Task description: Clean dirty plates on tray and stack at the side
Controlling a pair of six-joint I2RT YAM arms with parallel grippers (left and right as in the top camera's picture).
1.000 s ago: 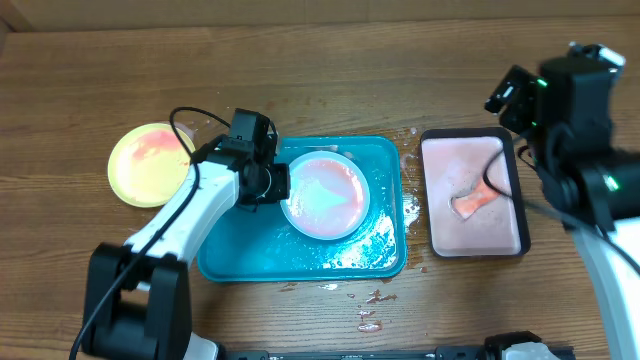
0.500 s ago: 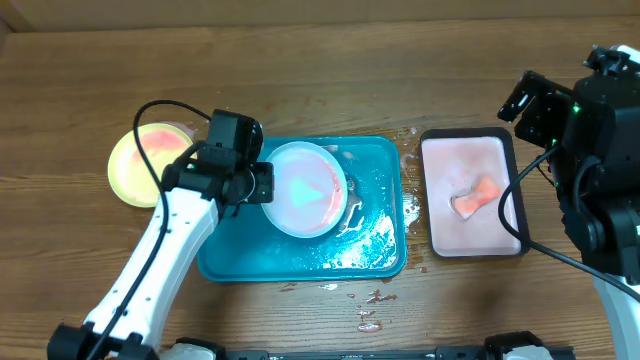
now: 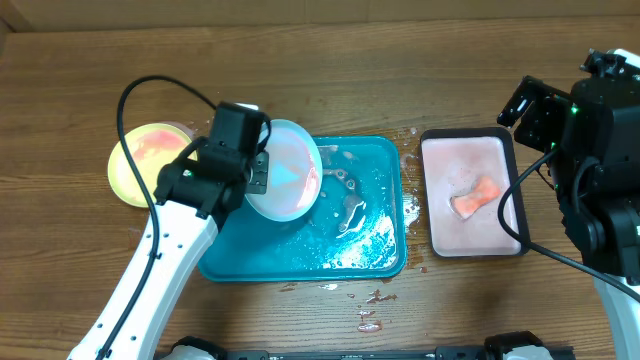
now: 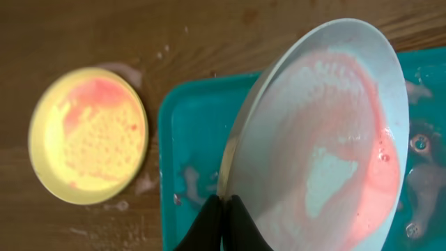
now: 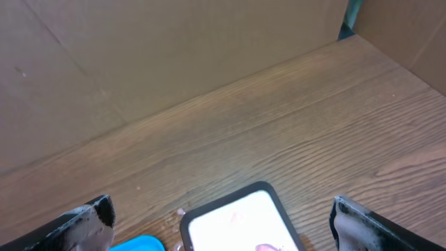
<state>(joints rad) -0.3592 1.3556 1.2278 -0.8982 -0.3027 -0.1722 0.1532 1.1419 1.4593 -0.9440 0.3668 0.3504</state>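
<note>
My left gripper (image 3: 258,172) is shut on the rim of the pale blue plate (image 3: 290,170). It holds the plate tilted on edge above the left end of the teal tray (image 3: 300,272), and pink sauce water pools in the plate's lower side (image 4: 327,132). In the left wrist view the fingers (image 4: 224,209) pinch the plate's edge over the tray (image 4: 188,153). A yellow-green plate (image 3: 150,160) with red smears lies on the table left of the tray and also shows in the left wrist view (image 4: 87,136). My right gripper (image 5: 223,223) is open and empty, high above the right side.
A black-rimmed pink tray (image 3: 470,133) with a small orange sponge (image 3: 478,195) sits right of the teal tray; its rim shows in the right wrist view (image 5: 230,197). Wet red drips (image 3: 370,310) lie on the wood in front of the teal tray. A cardboard wall stands at the back.
My left gripper lifted the pale blue plate off the teal tray, tilted it on edge and carried it left. My right arm moved slightly up and right, then held still.
</note>
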